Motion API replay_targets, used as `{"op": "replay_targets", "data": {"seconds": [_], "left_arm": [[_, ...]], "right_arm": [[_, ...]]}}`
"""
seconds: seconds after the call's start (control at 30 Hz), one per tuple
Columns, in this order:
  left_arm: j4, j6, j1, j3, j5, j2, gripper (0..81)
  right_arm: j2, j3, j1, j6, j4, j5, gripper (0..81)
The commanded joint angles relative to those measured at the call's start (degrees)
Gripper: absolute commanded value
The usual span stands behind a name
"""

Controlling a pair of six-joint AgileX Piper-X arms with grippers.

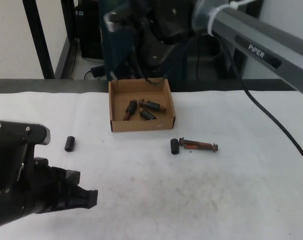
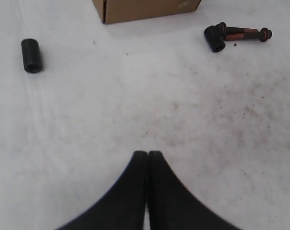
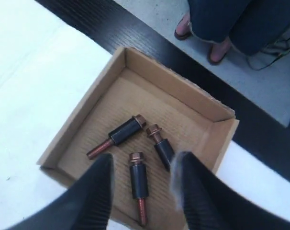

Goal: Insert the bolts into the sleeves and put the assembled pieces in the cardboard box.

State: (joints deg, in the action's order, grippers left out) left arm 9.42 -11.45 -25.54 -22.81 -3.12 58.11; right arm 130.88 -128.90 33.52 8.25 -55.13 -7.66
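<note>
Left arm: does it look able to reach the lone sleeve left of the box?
Probably yes. The lone sleeve lies ahead of the left gripper with nothing between them. The gripper is shut, so it must open first.

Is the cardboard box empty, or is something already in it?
Not empty. The open brown cardboard box holds three copper-coloured bolts pushed through black sleeves, lying on its floor.
</note>
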Motion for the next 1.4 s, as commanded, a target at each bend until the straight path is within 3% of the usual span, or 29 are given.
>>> {"op": "replay_targets", "data": {"seconds": [0.0, 0.17, 0.3, 0.47, 0.7, 0.83, 0.97, 1.1, 1.37], "left_arm": [[-3.9, 4.4, 2.4, 0.1, 0.5, 0.0, 0.4], [-8.3, 9.5, 8.3, -0.4, 0.5, 0.0, 0.4], [-8.1, 11.0, 12.6, -1.2, 0.5, -0.3, 0.4], [-7.1, 11.0, 15.8, -1.8, 0.0, -1.8, 0.4], [-2.5, 11.0, 16.3, -2.8, -1.9, -2.6, 0.4], [-2.0, 10.8, 16.3, -3.0, -5.2, -2.6, 0.4], [-1.4, 10.2, 16.3, -3.0, -7.9, -2.6, 0.4], [0.9, 10.2, 16.2, -3.0, -9.5, -2.6, 0.4], [3.1, 8.6, 16.2, -2.9, -12.9, -0.6, 0.4]], "right_arm": [[-4.7, -1.0, 5.6, 11.7, -2.9, -8.7, 42.3], [-8.3, 0.0, 11.6, 18.2, -3.3, -13.6, 42.3], [-12.8, 4.8, 13.2, 19.3, -4.0, -15.3, 42.3], [-23.6, 18.9, 13.2, 19.3, -3.8, -15.3, 42.3], [-38.9, 43.8, 13.2, 22.3, 1.7, -15.0, 42.3], [-44.0, 56.8, 11.8, 25.2, 6.8, -13.0, 42.3], [-44.6, 63.3, 8.3, 25.2, 8.9, -4.6, 42.3], [-41.5, 63.9, 3.7, 25.6, 8.7, 3.0, 42.3], [-35.2, 62.3, -2.6, 37.7, 9.5, 10.6, 42.3]]}}
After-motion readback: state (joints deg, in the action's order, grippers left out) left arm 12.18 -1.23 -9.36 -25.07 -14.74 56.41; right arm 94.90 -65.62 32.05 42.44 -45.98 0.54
